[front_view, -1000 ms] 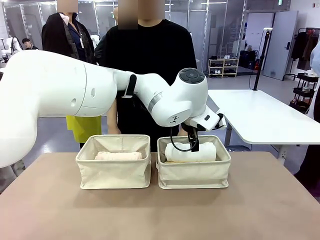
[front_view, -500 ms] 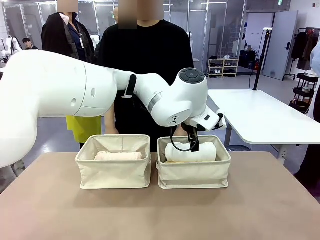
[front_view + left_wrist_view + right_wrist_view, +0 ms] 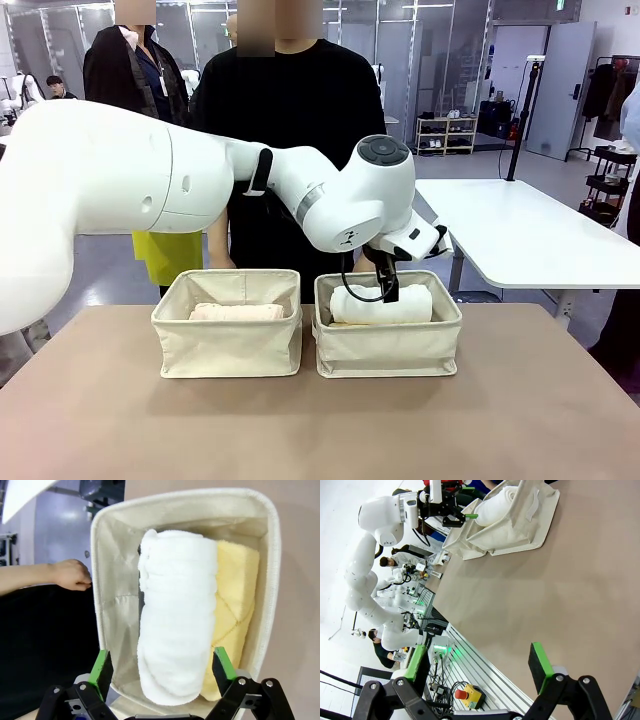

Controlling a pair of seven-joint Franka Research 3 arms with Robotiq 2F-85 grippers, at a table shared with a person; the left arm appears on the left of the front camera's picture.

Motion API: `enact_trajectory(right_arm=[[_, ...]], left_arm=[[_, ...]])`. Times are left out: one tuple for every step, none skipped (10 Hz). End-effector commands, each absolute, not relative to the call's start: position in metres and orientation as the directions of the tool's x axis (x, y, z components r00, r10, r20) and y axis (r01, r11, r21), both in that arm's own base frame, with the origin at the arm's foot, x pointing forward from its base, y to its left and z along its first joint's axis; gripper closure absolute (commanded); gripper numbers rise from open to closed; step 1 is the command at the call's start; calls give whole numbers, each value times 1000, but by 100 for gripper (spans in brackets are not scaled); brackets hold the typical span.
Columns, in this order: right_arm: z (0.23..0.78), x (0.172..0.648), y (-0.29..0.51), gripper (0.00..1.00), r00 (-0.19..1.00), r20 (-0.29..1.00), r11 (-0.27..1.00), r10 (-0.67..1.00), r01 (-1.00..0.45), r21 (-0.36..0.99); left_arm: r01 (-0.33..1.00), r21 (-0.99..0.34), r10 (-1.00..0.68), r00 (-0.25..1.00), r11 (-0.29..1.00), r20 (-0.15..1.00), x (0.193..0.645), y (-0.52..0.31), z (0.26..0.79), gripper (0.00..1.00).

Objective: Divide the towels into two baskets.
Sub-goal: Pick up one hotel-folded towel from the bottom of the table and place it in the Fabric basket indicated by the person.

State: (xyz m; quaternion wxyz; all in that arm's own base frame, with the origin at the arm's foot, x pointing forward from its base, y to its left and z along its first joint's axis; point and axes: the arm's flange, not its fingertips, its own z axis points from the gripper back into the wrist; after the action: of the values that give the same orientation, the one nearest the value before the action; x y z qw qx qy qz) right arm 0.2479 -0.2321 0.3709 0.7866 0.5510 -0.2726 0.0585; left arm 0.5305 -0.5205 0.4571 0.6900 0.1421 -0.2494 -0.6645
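The desk [image 3: 320, 420] carries 2 baskets side by side near its far edge, just in front of a person in black. The left arm [image 3: 150, 180] reaches across from the left, and its gripper [image 3: 388, 285] hangs over the right basket [image 3: 388, 345].

The left basket [image 3: 228, 340] holds a pale pink towel [image 3: 237, 312]. The right basket holds a white towel [image 3: 172, 615] and a pale yellow towel [image 3: 235, 610] lying close together, side by side. In the front view the white towel lies long from left to right.

In the left wrist view the white towel runs straight away from the fingers [image 3: 103, 666], with its near end sitting between them. The fingers are spread wide, 1 on each side of the roll, and do not squeeze it. They look to be letting it lie there, so the next move is likely straight up and out of the basket.

The right gripper [image 3: 475, 672] is far off over bare desk, wide and empty. The left arm is much the nearer one. A person's hand [image 3: 70, 575] rests just beside the far wall of the right basket.
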Motion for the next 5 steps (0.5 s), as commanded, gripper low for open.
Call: enact_trajectory(right_arm=[[373, 244, -231, 0, 837, 504, 382, -214, -403, 831], [373, 244, -231, 0, 837, 504, 382, -214, -403, 831], [373, 244, -231, 0, 837, 504, 382, -214, -403, 831], [373, 244, -231, 0, 837, 504, 382, -214, -403, 831], [373, 244, -231, 0, 837, 504, 382, -214, -403, 831]], left_arm=[[865, 460, -956, 66, 198, 286, 510, -496, 494, 0], [876, 396, -923, 127, 277, 364, 493, -472, 508, 0], [895, 300, -888, 187, 330, 420, 473, -440, 516, 0], [905, 218, -865, 244, 366, 439, 452, -402, 524, 0], [907, 141, -835, 292, 396, 466, 428, -357, 536, 0]])
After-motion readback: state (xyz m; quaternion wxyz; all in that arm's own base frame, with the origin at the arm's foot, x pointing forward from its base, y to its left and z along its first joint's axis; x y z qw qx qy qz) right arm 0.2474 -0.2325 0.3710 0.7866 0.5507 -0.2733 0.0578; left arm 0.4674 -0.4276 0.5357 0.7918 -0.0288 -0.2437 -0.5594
